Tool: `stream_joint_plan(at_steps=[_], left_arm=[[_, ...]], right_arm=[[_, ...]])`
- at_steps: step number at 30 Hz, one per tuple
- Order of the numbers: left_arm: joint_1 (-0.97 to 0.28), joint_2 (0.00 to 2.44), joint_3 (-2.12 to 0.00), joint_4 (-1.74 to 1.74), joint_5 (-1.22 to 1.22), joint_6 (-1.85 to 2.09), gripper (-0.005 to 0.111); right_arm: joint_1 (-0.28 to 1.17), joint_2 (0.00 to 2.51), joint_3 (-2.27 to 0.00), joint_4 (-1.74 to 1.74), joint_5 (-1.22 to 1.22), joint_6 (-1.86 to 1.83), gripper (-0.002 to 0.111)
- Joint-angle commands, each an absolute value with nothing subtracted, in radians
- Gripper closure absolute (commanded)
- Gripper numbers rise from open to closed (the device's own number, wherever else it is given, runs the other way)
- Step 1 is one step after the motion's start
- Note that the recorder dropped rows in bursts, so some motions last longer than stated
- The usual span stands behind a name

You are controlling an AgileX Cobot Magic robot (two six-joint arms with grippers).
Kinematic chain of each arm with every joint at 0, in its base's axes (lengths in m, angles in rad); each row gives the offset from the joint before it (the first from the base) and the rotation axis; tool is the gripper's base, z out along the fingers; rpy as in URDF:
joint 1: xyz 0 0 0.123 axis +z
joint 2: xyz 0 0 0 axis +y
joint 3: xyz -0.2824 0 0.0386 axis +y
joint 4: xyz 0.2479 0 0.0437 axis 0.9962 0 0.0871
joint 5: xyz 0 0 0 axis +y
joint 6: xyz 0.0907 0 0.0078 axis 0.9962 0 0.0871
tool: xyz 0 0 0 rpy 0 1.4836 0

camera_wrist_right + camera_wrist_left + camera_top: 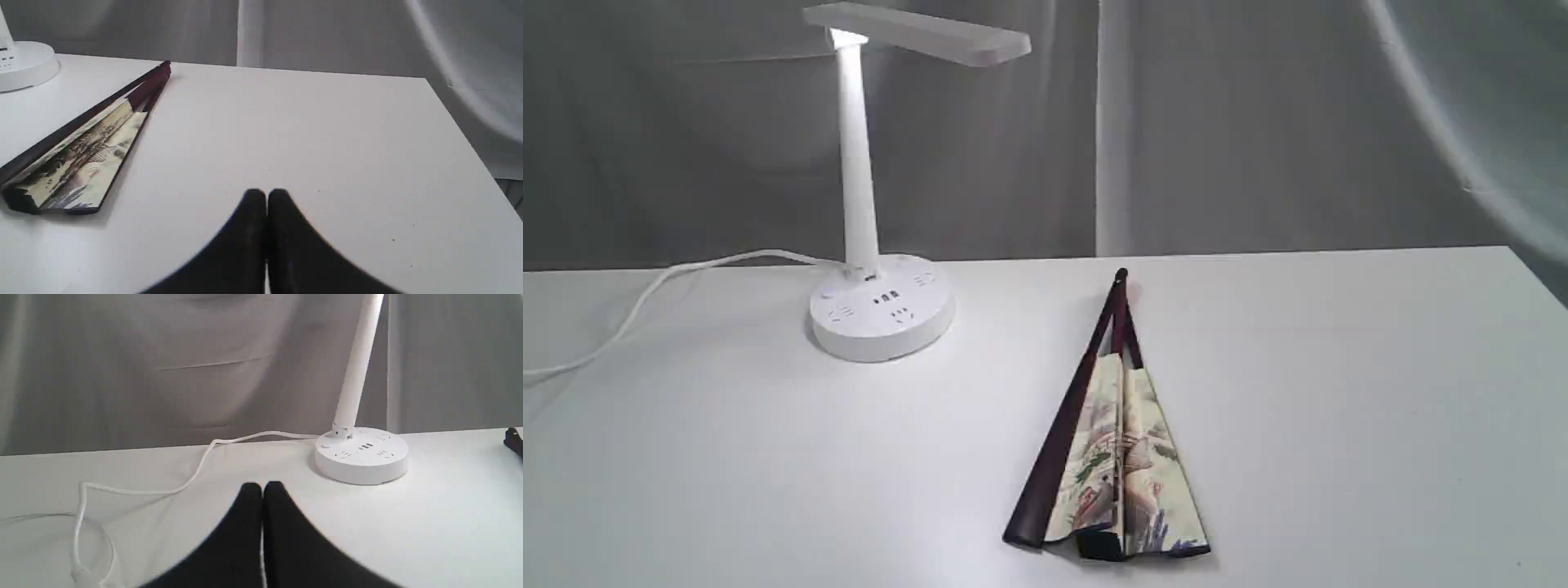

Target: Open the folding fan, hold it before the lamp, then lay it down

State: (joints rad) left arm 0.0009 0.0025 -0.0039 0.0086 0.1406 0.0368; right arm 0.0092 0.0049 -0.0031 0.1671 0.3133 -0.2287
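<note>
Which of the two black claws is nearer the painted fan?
The right gripper: the folding fan lies close beside it, whole in its view. The left gripper faces the lamp and glimpses only the fan's tip.

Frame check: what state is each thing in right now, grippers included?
folding fan: partly open, lying flat on the table, not held.
lamp: upright, appears lit.
cord: slack, trailing from the lamp's base.
left gripper: shut, empty.
right gripper: shut, empty.
</note>
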Motion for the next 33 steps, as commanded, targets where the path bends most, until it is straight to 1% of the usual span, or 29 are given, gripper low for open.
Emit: stream_joint_plan(at_steps=[1,13,16,21,27,33], left_arm=[[0.000,0.000,0.000,0.011,0.132,0.029,0.107],[0.000,0.000,0.000,0.006,0.132,0.027,0.107],[0.000,0.000,0.000,-0.033,0.132,0.025,0.107],[0.000,0.000,0.000,-0.049,0.132,0.019,0.107],[0.000,0.000,0.000,-0.049,0.128,-0.061,0.107],[0.000,0.000,0.000,-0.049,0.122,-0.158,0.107]], right_arm=[[0.011,0.000,0.000,0.157,0.299,-0.230,0.108],[0.011,0.000,0.000,0.159,0.294,-0.231,0.108],[0.011,0.000,0.000,0.208,0.273,-0.231,0.108],[0.011,0.000,0.000,0.406,0.257,-0.228,0.108],[0.011,0.000,0.000,0.554,0.150,-0.228,0.108],[0.011,0.000,0.000,0.577,0.047,-0.228,0.108]])
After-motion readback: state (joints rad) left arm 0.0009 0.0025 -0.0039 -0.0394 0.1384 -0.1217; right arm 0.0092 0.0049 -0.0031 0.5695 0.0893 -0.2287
